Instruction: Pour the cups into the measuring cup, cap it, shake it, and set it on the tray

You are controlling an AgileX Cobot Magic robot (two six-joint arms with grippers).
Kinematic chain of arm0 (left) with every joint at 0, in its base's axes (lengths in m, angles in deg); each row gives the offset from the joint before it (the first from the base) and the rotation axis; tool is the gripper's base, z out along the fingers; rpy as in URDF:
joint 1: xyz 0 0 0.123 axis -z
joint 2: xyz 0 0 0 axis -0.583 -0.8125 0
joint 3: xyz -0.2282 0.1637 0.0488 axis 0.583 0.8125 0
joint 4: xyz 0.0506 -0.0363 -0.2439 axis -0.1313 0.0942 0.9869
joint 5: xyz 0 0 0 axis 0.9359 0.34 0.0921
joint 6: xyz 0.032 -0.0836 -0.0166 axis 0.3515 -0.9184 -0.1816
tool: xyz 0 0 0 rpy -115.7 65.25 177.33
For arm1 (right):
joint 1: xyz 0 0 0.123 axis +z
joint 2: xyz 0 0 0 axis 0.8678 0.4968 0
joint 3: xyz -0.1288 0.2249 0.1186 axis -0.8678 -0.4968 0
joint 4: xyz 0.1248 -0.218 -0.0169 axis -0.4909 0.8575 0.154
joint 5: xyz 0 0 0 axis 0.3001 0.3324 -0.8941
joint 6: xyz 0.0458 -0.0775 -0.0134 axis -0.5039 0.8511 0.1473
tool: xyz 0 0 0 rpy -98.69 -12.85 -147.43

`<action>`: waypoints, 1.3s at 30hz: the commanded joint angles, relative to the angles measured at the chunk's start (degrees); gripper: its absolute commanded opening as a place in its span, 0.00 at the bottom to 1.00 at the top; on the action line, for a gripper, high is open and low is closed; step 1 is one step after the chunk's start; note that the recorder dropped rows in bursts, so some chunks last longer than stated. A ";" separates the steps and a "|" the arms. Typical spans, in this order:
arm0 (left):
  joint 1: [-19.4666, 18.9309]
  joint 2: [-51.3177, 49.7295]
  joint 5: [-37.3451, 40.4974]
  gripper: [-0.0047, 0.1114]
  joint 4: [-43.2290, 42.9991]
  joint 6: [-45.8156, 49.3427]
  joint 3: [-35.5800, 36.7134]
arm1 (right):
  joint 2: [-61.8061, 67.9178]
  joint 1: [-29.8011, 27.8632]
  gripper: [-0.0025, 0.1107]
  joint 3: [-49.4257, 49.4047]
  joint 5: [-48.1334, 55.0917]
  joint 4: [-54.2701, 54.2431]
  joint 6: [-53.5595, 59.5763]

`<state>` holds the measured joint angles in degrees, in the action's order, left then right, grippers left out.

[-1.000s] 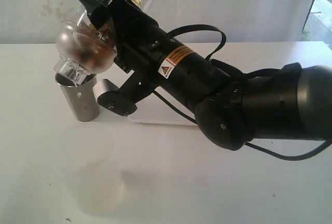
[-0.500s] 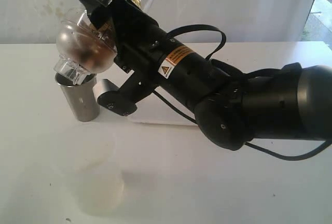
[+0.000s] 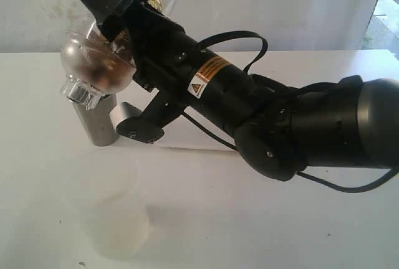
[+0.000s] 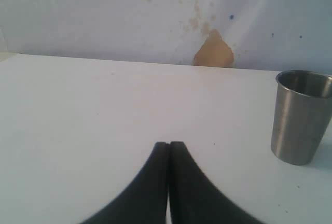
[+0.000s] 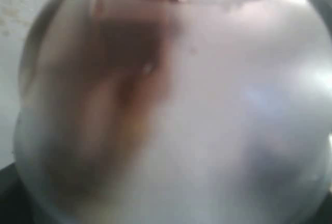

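Note:
My right gripper (image 3: 120, 35) is shut on the measuring cup (image 3: 93, 63), a clear cup with graduation marks and a domed clear cap. I hold it tilted in the air, cap end down, with brown contents inside. The cap hangs just above the steel tumbler (image 3: 98, 122), which stands upright on the table. Up close the measuring cup (image 5: 171, 105) fills the right wrist view as a blur. My left gripper (image 4: 169, 144) is shut and empty, low over the table, with the tumbler (image 4: 300, 116) ahead of it to one side. The wooden cup is out of view. The tray (image 3: 193, 143) lies mostly hidden behind my right arm.
A faint milky translucent cup (image 3: 121, 225) stands near the front of the white table (image 3: 299, 219). My bulky black right arm (image 3: 299, 126) stretches across the middle of the exterior view. A wall closes off the back.
The right gripper has swung the capped measuring cup a little to the left, so the cap end sits further left over the tumbler. The left gripper stays shut.

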<state>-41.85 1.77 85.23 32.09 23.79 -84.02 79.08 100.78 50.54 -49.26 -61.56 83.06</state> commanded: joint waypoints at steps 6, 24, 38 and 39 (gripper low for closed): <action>0.02 0.30 0.00 0.04 0.28 0.16 0.39 | -0.35 0.03 0.02 0.47 -3.01 1.22 1.47; 0.02 0.30 0.00 0.04 0.28 0.16 0.39 | -0.35 0.03 0.02 0.47 -3.01 3.32 1.02; 0.02 0.30 0.00 0.04 0.28 0.16 0.39 | -0.35 0.03 0.02 0.47 -3.01 5.67 1.02; 0.02 0.30 0.00 0.04 0.28 0.16 0.39 | -0.35 0.03 0.02 0.47 -3.01 5.67 1.02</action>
<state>-41.85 1.77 85.23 32.09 23.79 -84.02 79.08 100.78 50.54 -49.30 -55.93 83.06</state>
